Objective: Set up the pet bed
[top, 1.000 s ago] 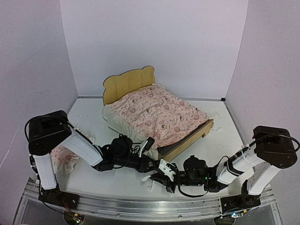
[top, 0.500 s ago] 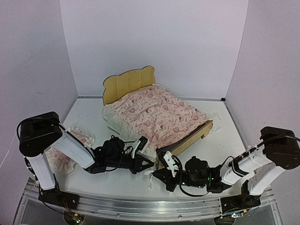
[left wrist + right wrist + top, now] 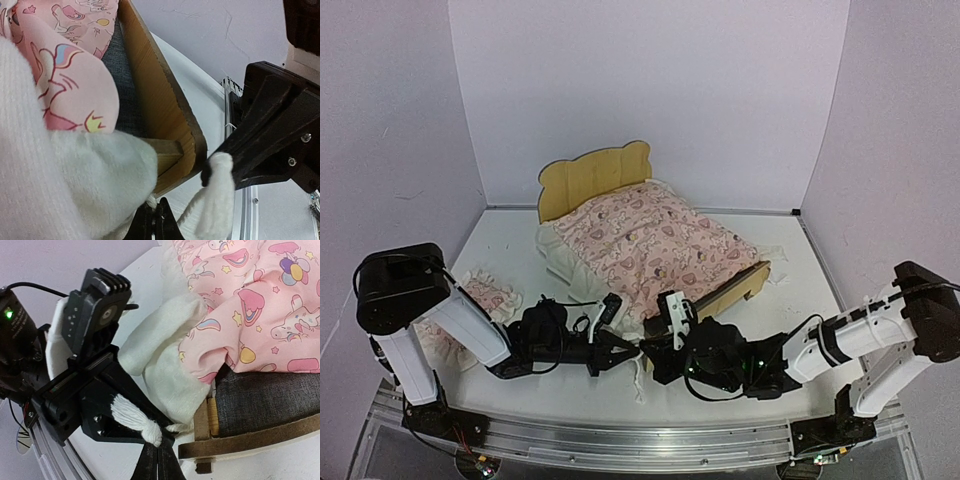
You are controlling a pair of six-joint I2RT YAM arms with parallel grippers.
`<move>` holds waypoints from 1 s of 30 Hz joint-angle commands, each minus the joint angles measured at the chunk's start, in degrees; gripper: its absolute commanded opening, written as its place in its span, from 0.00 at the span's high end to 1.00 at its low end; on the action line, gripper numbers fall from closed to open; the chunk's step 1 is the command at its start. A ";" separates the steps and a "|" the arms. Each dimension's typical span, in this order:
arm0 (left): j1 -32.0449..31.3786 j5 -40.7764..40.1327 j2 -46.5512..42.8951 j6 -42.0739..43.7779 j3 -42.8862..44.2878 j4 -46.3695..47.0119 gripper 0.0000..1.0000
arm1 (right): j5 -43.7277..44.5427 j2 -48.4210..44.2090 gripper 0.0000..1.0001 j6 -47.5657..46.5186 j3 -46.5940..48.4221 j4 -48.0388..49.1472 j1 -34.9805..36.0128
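White tabletop (image 3: 520,245) lay open toward 3 o'clock; left hand (image 3: 156,212) and right hand (image 3: 157,455) each pinched tight on the blanket (image 3: 660,240) corner at the pet bed (image 3: 590,178) footboard.

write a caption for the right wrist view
Right tool and left tool, both shut, meet at a white tassel of the blanket at the foot of the bed.

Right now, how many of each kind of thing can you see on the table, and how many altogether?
Light plywood pet bed frame with a wavy headboard: 1
Dark grey flat mattress pad: 1
Pink patterned blanket with a white ruffle: 1
Small pink ruffled pillow: 1
Black-and-white robot arms: 2
Total: 6
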 commanded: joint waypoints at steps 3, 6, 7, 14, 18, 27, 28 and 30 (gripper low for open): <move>-2.10 -1.26 -3.46 2.75 -0.44 7.24 1.00 | 7.62 3.40 1.00 4.18 7.90 -10.73 0.30; -3.33 -4.66 -2.92 1.99 -0.45 7.21 1.00 | 12.74 2.78 1.00 7.73 9.30 -20.98 0.30; -4.23 -6.15 -2.74 2.07 -0.41 7.24 1.00 | 14.73 1.99 1.00 9.89 9.03 -24.26 0.30; -8.45 -6.58 2.44 6.35 6.48 6.78 1.00 | 14.35 -5.38 1.00 15.74 2.30 -30.32 0.56; -8.54 -4.85 4.66 7.15 9.16 6.71 1.00 | 11.89 -10.39 1.00 14.34 -1.08 -31.95 0.70; -8.55 -5.34 5.09 6.29 8.68 6.58 0.95 | 2.82 -14.13 1.00 16.16 -0.31 -33.92 0.79; -8.55 -5.78 4.46 5.84 8.02 6.38 0.91 | 2.76 -13.71 1.00 16.16 0.78 -35.43 0.81; -8.55 -7.37 2.30 4.98 6.38 4.92 0.82 | 3.22 -13.02 1.00 16.39 2.89 -38.21 0.78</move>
